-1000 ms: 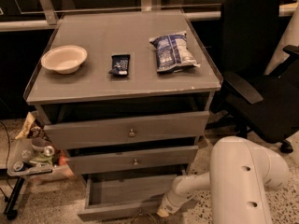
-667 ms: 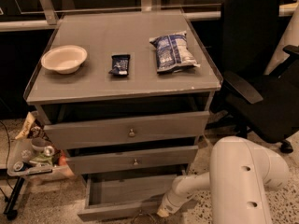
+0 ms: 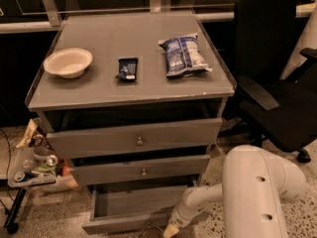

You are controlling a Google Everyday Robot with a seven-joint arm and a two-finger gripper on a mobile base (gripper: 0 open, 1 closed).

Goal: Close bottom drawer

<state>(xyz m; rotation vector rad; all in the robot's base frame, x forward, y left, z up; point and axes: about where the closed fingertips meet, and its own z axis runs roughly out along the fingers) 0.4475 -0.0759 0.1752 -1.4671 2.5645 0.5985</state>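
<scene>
The bottom drawer (image 3: 133, 202) of the grey cabinet stands pulled out, its flat grey floor showing and its slim front panel (image 3: 124, 223) near the lower edge of the camera view. My white arm reaches down from the right. My gripper (image 3: 171, 228) sits at the right end of that front panel, mostly cut off by the frame edge. The two drawers above, the mid-sized one (image 3: 141, 170) and the tall one (image 3: 136, 139), are pushed further in.
On the cabinet top (image 3: 99, 90) lie a cream bowl (image 3: 68, 62), a small dark snack bar (image 3: 127, 68) and a blue chip bag (image 3: 183, 55). A black office chair (image 3: 277, 78) stands right. A small cart of clutter (image 3: 34, 167) sits left of the drawers.
</scene>
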